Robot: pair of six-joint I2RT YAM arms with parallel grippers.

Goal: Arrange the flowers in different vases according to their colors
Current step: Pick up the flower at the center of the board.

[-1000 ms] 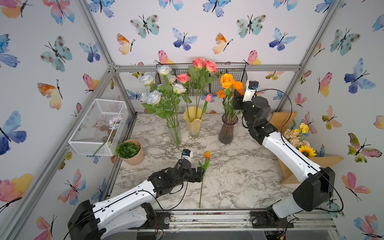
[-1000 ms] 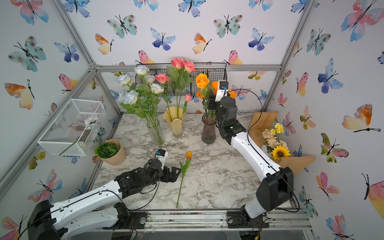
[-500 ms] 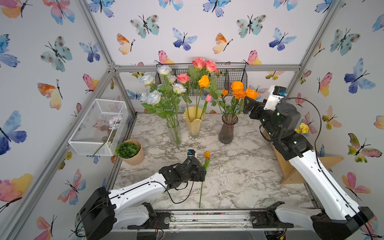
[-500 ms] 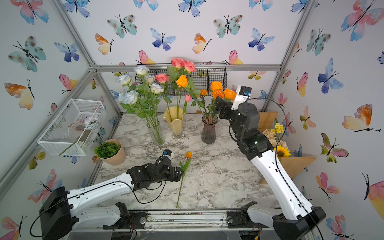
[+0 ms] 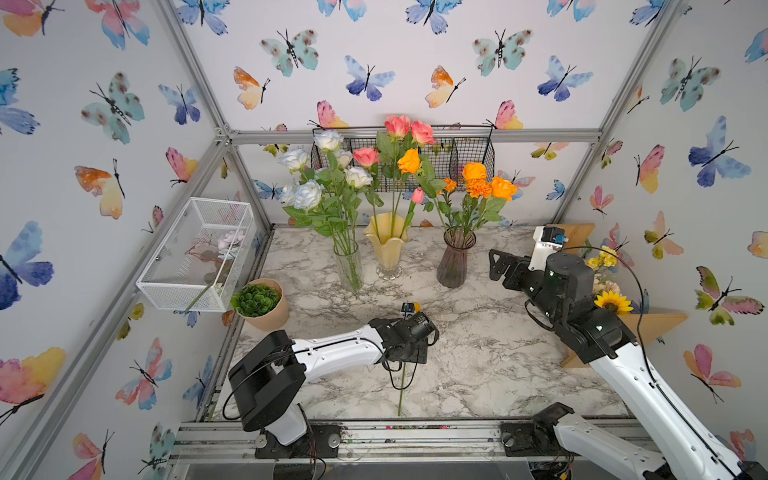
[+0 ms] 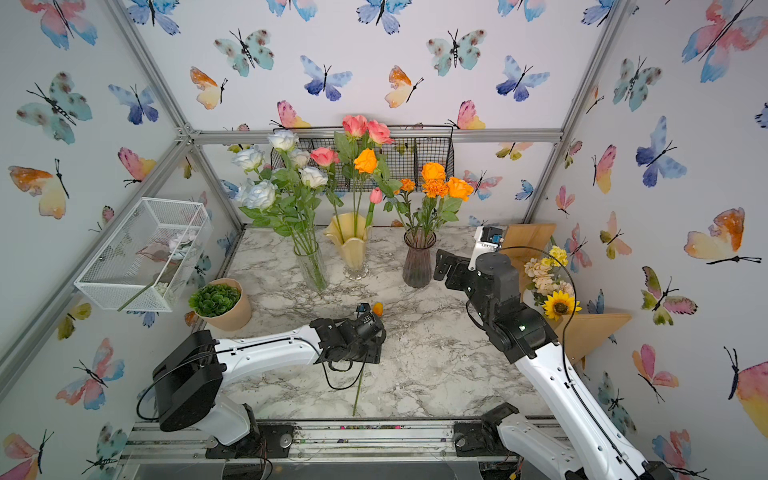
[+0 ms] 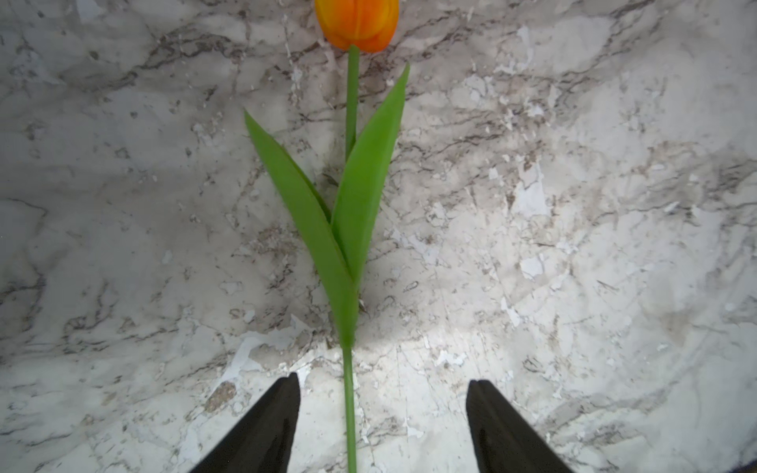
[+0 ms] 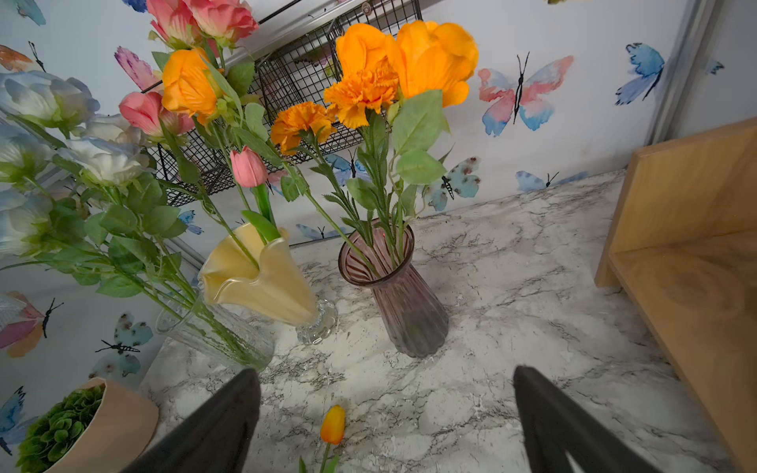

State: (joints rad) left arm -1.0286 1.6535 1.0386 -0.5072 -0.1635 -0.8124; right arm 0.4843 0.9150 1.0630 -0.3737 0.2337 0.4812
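Note:
An orange tulip [image 7: 356,24] lies flat on the marble table, its stem [image 5: 401,386] running toward the front edge. My left gripper [image 7: 381,389] is low over it and open, one black finger on each side of the stem and clear of it. In both top views the left gripper [image 5: 415,353] hides the tulip's leaves. My right gripper [image 5: 498,266] hangs open and empty just right of the purple vase [image 5: 455,262], which holds orange roses and marigolds [image 5: 478,187]. The yellow vase [image 5: 386,249] holds pink flowers. White roses fill the clear vase [image 5: 348,266].
A tan pot with a succulent [image 5: 259,301] stands at the table's left. On the left wall hangs a white mesh basket [image 5: 195,253]; a black wire basket [image 5: 457,153] is on the back wall. A wooden shelf [image 5: 656,328] with a sunflower bouquet [image 5: 611,299] sits right.
The left gripper slid right over the tulip's stem and its jaws narrowed. The right arm let go of an orange flower in the purple vase, opened, and drew back to the right and lower.

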